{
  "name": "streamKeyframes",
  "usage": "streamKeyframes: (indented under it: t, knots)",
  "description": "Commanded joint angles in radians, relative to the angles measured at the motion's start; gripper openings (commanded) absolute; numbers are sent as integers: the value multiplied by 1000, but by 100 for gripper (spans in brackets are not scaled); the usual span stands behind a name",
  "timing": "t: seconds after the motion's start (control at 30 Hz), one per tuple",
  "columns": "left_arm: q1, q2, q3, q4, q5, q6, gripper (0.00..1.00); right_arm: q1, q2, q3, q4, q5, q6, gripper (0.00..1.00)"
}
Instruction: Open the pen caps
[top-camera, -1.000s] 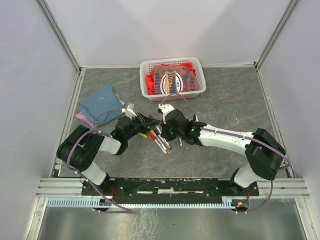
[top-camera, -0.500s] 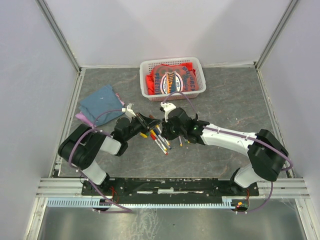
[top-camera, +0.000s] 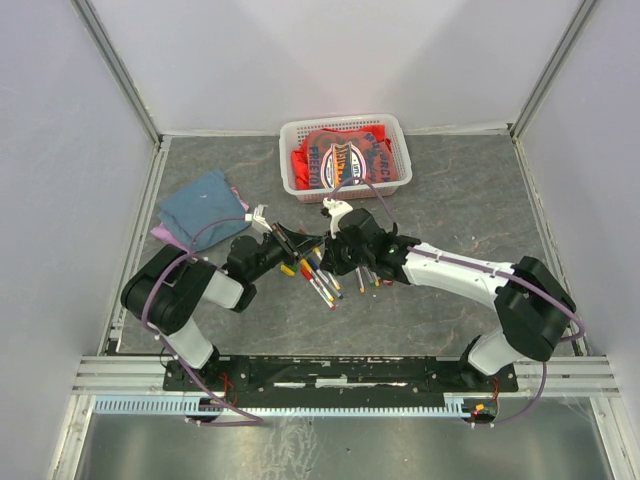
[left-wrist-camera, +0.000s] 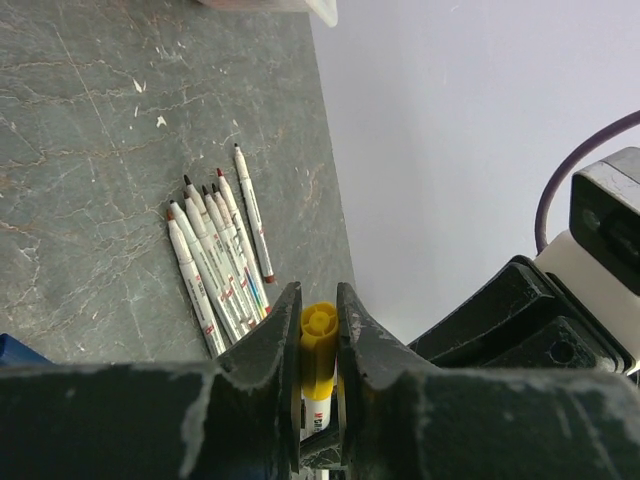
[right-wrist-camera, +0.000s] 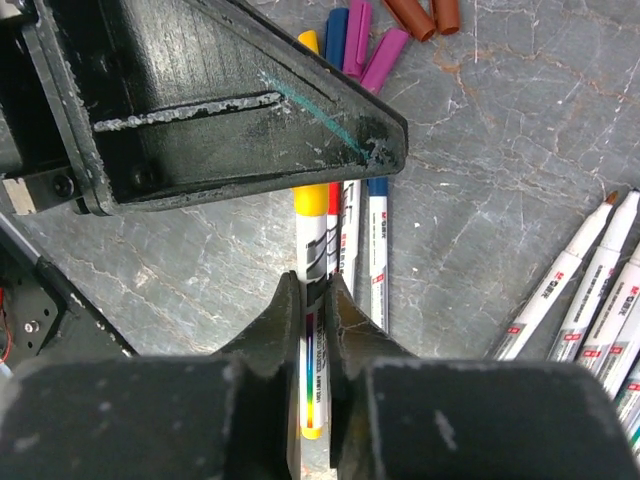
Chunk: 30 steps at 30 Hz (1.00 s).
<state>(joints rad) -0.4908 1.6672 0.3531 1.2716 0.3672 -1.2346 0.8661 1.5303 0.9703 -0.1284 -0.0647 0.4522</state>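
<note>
Since one second ago the right hand (right-wrist-camera: 308, 292) had risen a little, and the left hand (left-wrist-camera: 318, 305) had risen with it. They had moved as one pair, so I judged that the pull was still to come.

From the left wrist, the left hand was pressed on the yellow cap (left-wrist-camera: 318, 340), one finger at each side. Beyond it a row of uncapped pens (left-wrist-camera: 215, 255) lay on the desk (left-wrist-camera: 90, 120). This view showed only a little of the barrel.

From the right wrist, the right hand was pinching the white barrel of the same pen (right-wrist-camera: 312, 250). The yellow cap sat on the barrel with no gap, so it looked not yet open. This view also showed the loose purple caps (right-wrist-camera: 368, 48) and brown caps (right-wrist-camera: 420, 12), and a red-capped pen (right-wrist-camera: 335, 230) and a blue-capped pen (right-wrist-camera: 378, 240) lying just beside, both closed.

From the top view both grips were hidden by the hands themselves.
</note>
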Motion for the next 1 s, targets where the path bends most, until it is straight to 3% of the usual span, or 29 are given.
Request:
streamKeyframes:
  t: [0.0,0.17,0.4,0.6,0.8,0.97]
  knots:
    - [-9,-29,10,79,37,-32,3,-9,21,44,66,1,5,3]
    - [-13,-24,3,66,-35,-50,3,-13,26,14,68,45,-16,1]
    - [-28,-145,80,-317,-266,66,3,-5,31,-5,9,216,-103,1]
    - [-33,-165,175,-490,-413,127,3,21,27,-39,4,344,-150,1]
    - [-33,-137,228,-482,-442,122,3,37,29,-52,11,392,-157,1]
    - [-30,-114,190,-313,-419,110,3,32,-27,-84,35,313,-110,1]
